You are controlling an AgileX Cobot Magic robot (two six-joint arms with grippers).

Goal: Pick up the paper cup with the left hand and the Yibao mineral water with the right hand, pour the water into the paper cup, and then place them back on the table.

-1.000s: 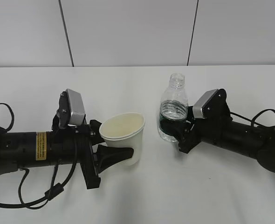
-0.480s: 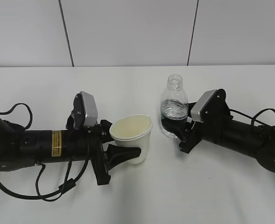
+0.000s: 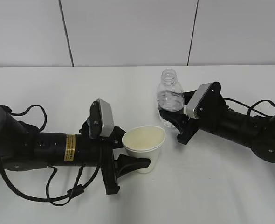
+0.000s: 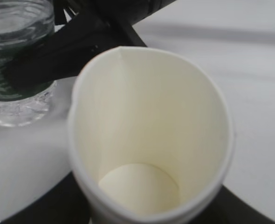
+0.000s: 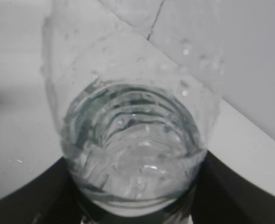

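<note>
The white paper cup is upright and empty, gripped by my left gripper, whose lower finger shows at its base. In the left wrist view the cup takes up the middle of the frame, with the left gripper round its bottom. The clear, capless Yibao mineral water bottle stands upright to the cup's right rear, gripped low by my right gripper; its green label is mostly hidden. The bottle also shows in the left wrist view. The right wrist view shows the bottle between the right gripper's jaws.
The white table spreads all around. A grey panelled wall stands behind its far edge. Black cables trail from both arms at the left and right sides.
My left arm has carried the cup right and toward the camera. My right gripper has shifted the bottle slightly left and up. Cup and bottle are now closer together.
</note>
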